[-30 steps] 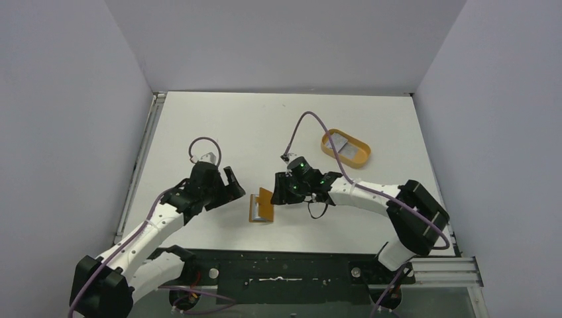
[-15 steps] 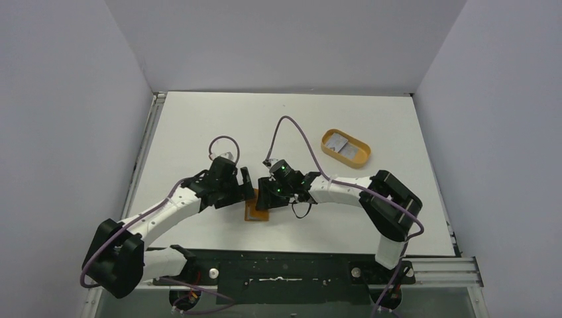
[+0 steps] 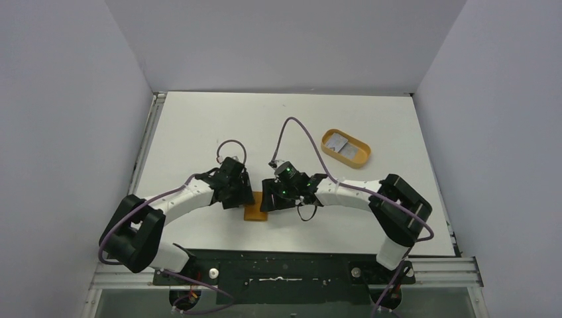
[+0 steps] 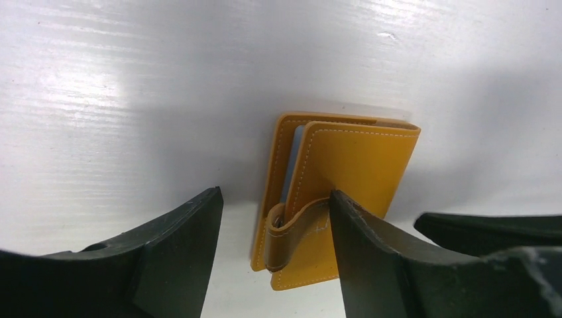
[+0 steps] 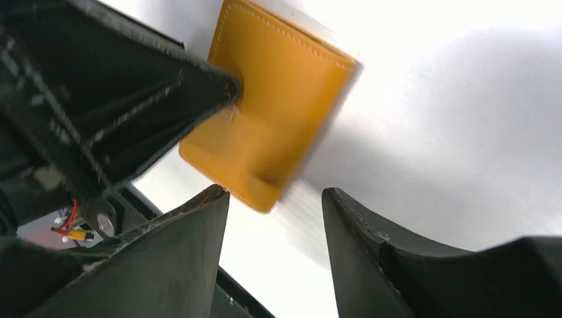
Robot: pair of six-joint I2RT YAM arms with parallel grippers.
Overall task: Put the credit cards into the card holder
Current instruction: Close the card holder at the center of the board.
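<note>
The left pincer [image 4: 275, 195] is spread wide and grips nothing. One finger [image 4: 371, 265] touches the card holder [image 4: 344, 172], which lies folded on the white surface [image 4: 132, 79] between the two fingers, its cover slightly lifted. Just right of it, the right pincer [image 5: 275, 192] is likewise spread and empty, with the holder just beyond its tips. At the far right, the credit cards [image 3: 339, 143] rest in an orange oval tray [image 3: 361, 156].
</note>
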